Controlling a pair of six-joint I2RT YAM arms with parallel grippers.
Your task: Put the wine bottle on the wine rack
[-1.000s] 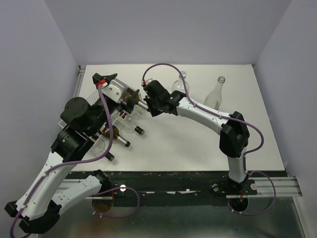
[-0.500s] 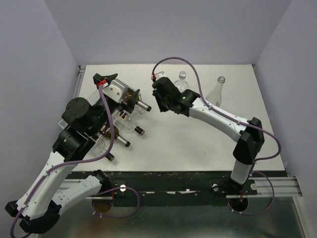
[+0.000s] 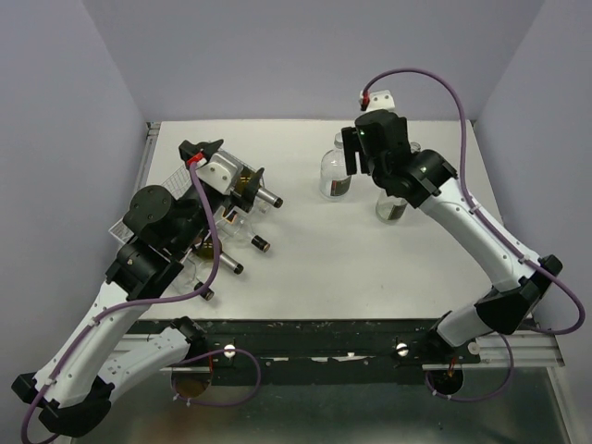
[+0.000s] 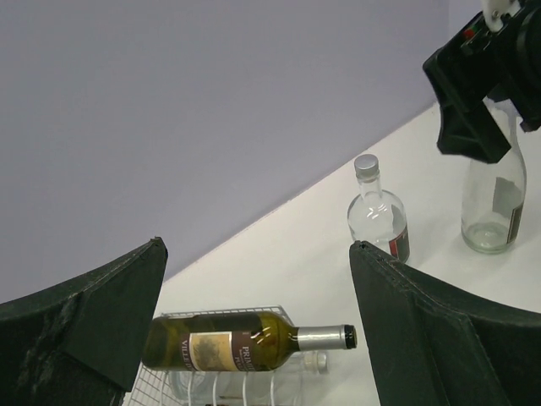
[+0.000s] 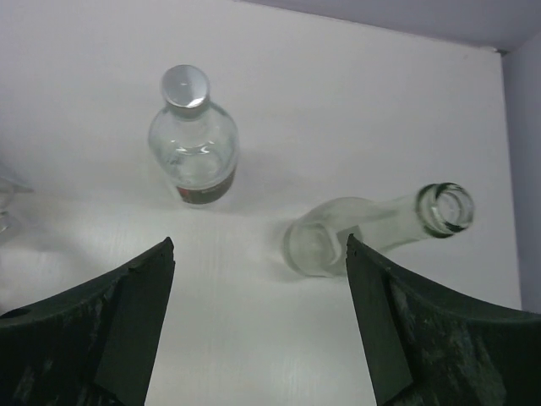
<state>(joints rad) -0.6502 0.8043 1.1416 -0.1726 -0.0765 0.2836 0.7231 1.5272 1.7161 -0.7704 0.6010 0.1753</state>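
Hovering high over the far right part of the worktop (image 3: 370, 268), the right hand (image 5: 258, 254) stands spread wide and holds nothing. A second ago it was shut at the neck of the wine bottle (image 4: 245, 342) over by the rack; it has since let go and swung across.

- Below it: a short capped bottle (image 5: 193, 144) with a red-edged label, upright. Near it, toward the right edge, a tall open-necked bottle (image 5: 372, 233), also upright. Both are clear and both show between the fingers. I cannot tell which it is lined up on.
- Left hand (image 4: 254, 254): fully spread, empty, poised above the rack and looking across it.
- Wine bottle: lies on its side in the farthest cradle of the wine rack (image 4: 211, 391), at the left edge of the worktop. Its foil neck points toward the middle of the worktop, and no hand touches it.
- Other bottle necks (image 3: 245, 254) jut from the nearer cradles.

Reading: this placement looks done and the bottle looks settled. With two bottles upright on the worktop, the right hand seems set for the next pick. A descent onto one neck would come next.
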